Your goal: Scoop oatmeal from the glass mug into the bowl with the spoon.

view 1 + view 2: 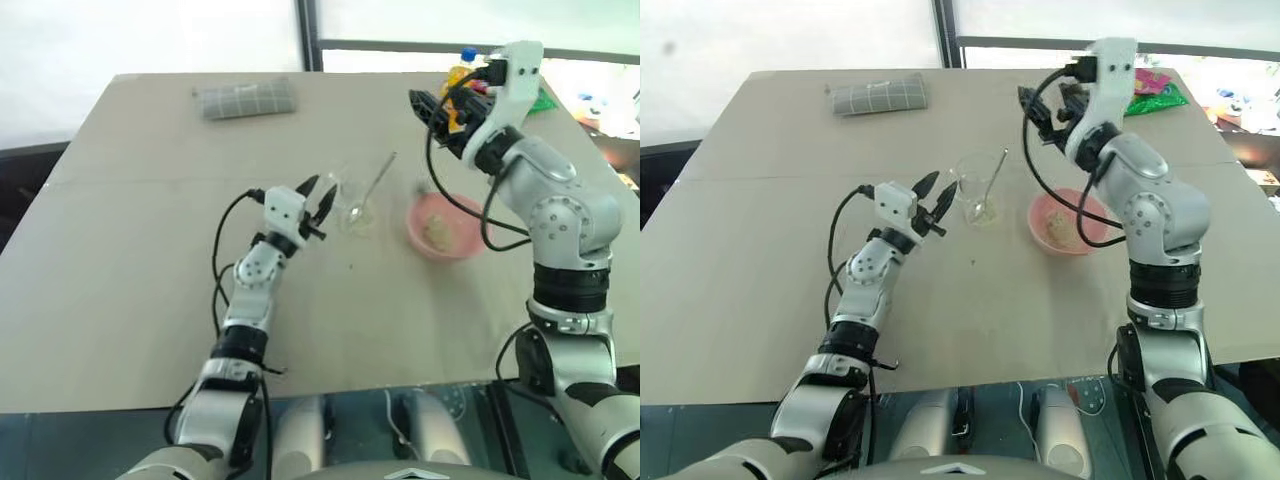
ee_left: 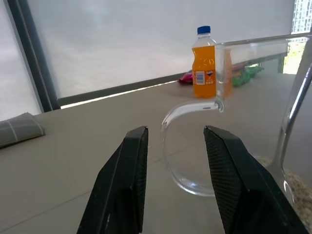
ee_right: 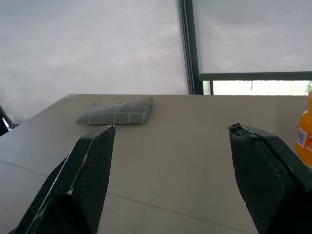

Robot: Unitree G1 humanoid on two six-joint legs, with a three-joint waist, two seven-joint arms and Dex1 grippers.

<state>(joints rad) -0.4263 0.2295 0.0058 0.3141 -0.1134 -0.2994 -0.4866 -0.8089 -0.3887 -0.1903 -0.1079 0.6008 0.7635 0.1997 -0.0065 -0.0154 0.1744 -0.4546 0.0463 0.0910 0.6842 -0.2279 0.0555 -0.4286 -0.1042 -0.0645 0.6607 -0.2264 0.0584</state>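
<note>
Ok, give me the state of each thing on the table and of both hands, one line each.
glass mug: upright, spoon inside, not gripped
spoon: leaning in the mug, handle up
bowl: upright, holds oatmeal
orange bottle: upright, capped
grey cloth: folded, lying flat
left hand: open, beside the mug's handle
right hand: open, raised, holding nothing

The scene is bright with soft daylight that comes from the large windows [image 1: 150, 40] behind the tabletop [image 1: 120, 300], and these windows are washed out to almost pure white. Shadows on the tabletop are weak and have no sharp edge. In the left wrist view the near black fingers [image 2: 122, 190] look a little soft, while the orange bottle [image 2: 204, 63] behind stays clear.
</note>
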